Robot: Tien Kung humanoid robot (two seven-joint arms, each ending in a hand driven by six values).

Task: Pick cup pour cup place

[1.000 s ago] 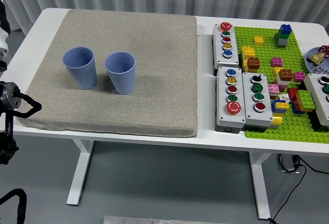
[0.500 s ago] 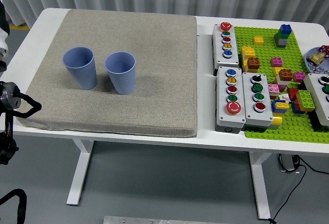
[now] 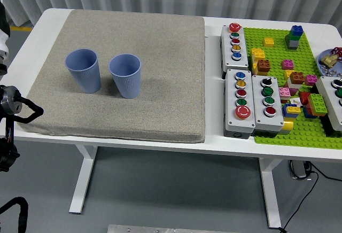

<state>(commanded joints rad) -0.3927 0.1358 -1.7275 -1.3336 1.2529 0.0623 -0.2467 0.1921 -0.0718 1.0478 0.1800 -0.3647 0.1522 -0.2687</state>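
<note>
Two blue cups stand upright and side by side on a grey mat (image 3: 133, 78) that covers the left part of a white desk (image 3: 214, 142). The left cup (image 3: 83, 70) and the right cup (image 3: 126, 76) sit close together without touching, in the mat's left half, nearer its left edge than its right. Neither is held.

The robot's left arm (image 3: 13, 115) shows only at the picture's left edge, just off the desk's near-left corner and apart from both cups; whether its fingers are spread or curled cannot be told from this view.

Along the desk's right side lie four grey button boxes (image 3: 244, 105) with coloured push-buttons, beside and on a green baseplate (image 3: 299, 131) strewn with toy bricks (image 3: 293, 36) in several colours.
</note>
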